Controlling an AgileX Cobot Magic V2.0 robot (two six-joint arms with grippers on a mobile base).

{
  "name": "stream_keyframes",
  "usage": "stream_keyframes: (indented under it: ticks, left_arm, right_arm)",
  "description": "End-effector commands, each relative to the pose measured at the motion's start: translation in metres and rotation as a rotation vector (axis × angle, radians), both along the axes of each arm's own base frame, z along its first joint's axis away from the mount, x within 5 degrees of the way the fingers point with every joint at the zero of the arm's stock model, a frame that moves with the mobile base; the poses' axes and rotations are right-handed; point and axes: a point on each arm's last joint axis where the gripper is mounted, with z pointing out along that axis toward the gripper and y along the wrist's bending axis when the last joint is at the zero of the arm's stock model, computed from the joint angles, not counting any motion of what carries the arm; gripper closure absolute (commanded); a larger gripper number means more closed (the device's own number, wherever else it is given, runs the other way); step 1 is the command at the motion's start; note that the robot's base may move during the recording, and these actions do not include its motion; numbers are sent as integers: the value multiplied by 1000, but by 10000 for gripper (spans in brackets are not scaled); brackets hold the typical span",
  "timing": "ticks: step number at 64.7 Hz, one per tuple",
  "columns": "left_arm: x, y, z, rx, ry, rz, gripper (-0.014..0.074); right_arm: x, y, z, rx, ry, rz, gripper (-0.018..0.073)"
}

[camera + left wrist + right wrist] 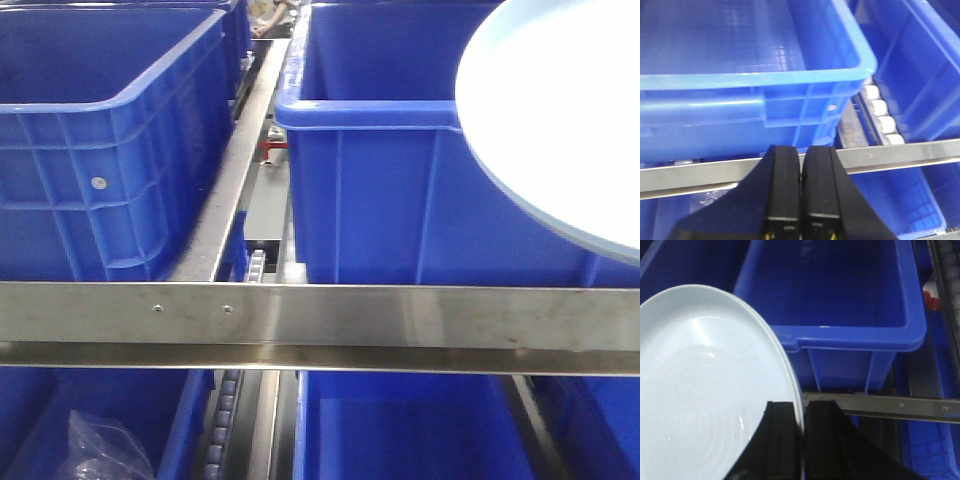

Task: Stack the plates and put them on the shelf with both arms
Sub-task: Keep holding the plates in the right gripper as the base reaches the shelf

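Observation:
A pale bluish-white glossy plate (560,110) hangs at the upper right of the front view, in front of a blue crate. In the right wrist view the plate (705,390) fills the left half, and my right gripper (801,405) is shut on its rim, one finger inside the dish and one outside. Whether a second plate lies stacked with it I cannot tell. My left gripper (801,149) is shut with nothing between its fingers, just before the shelf's steel rail (900,152) and a blue crate (740,75). Neither gripper shows in the front view.
The steel shelf rail (320,315) runs across the front, with two big blue crates (100,150) (400,200) behind it on roller tracks (880,110). More blue crates sit on the level below; the left one holds a clear plastic bag (100,450).

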Motion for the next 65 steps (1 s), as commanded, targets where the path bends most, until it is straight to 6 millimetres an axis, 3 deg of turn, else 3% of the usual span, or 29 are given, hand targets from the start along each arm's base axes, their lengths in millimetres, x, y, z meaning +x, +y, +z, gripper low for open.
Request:
stream_keyframes:
  ticks: [1, 65]
  left_arm:
    - [3, -1, 17, -40, -103, 3, 510]
    - [3, -1, 17, -40, -103, 3, 510]
  right_arm:
    - [3, -1, 18, 16, -116, -11, 510]
    - [3, -1, 18, 16, -116, -11, 510]
